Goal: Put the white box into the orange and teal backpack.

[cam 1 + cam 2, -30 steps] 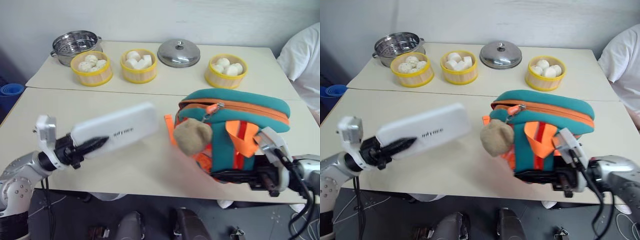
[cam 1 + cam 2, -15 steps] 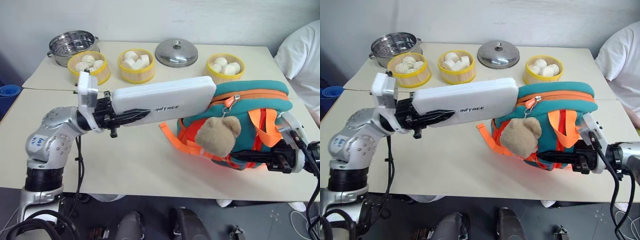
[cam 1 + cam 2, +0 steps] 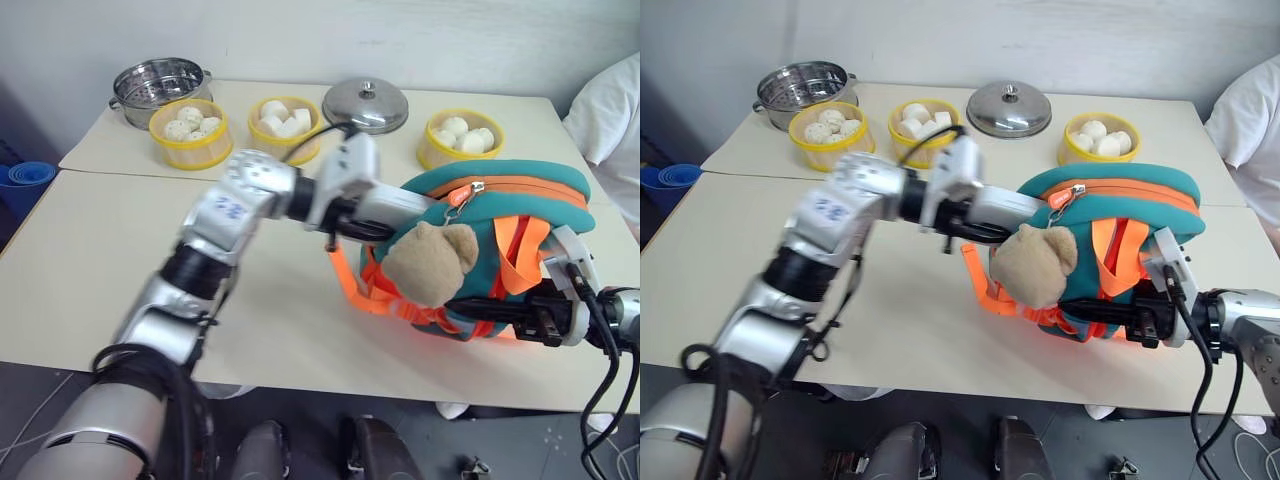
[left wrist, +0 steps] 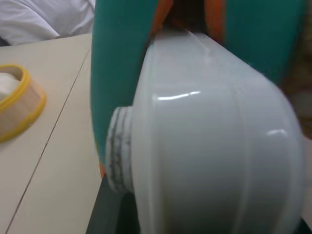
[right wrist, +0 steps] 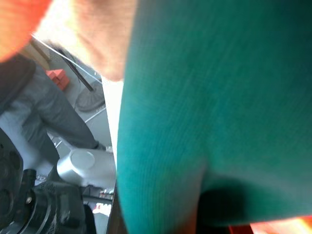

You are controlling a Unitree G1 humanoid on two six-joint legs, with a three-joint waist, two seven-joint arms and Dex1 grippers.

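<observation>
Glossy round-cornered white box in left jaws, half inside soft backpack; right jaws pinching it.

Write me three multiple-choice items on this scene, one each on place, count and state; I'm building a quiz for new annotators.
1. Where is the white box?
A. lying flat beside the steel pot
B. partway inside the orange and teal backpack, at its open top
C. on the floor

2. How many yellow-rimmed bowls of buns stand on the table?
A. one
B. three
C. five

3. What is the right gripper doing?
A. shut on the backpack's lower edge
B. hanging open above the table
C. holding the steel lid

Answers: 1 B, its far end is hidden in the opening; 2 B, three in a row; 3 A, its fingers pinch the fabric.
</observation>
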